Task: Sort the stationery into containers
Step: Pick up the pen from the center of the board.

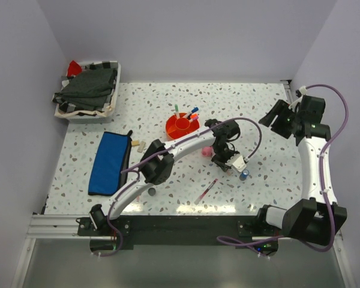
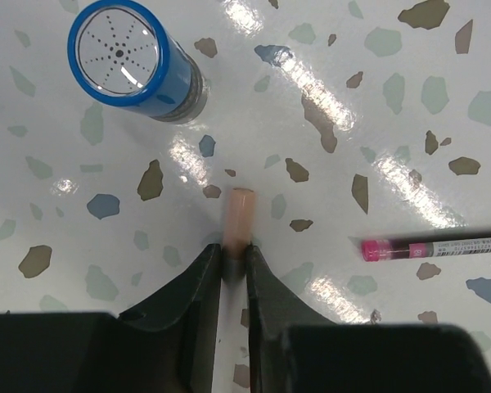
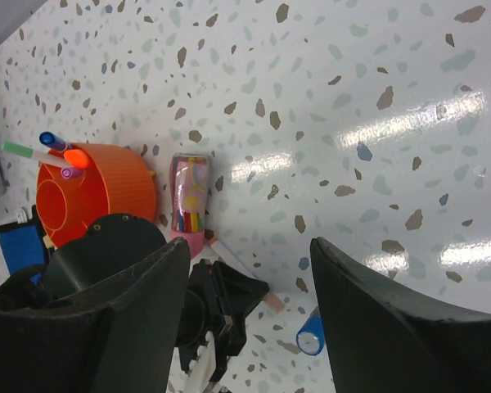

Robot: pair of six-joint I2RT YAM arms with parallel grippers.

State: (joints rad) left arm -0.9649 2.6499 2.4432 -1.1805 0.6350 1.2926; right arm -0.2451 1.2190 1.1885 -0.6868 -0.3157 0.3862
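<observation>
My left gripper [image 2: 233, 260] is down at the table with its jaws shut on a thin white pen [image 2: 240, 214] with a peach end, which lies flat on the surface. From above, the left gripper [image 1: 228, 157] sits right of the fat pink tube [image 1: 206, 152]. A small blue cylinder [image 2: 135, 61] stands upright just beyond the pen tip. A pink-capped pen [image 2: 434, 246] lies nearer the front. The orange organiser [image 1: 181, 126] holds several pens. The blue pouch [image 1: 108, 162] lies flat at the left. My right gripper [image 3: 250, 246] hangs open and empty, high at the back right.
A white tray [image 1: 87, 99] of dark cloth sits at the back left. Small erasers [image 1: 138, 144] lie beside the pouch's top end. A dark disc [image 1: 151, 191] lies near the front, under the left arm. The left arm stretches across the table's middle.
</observation>
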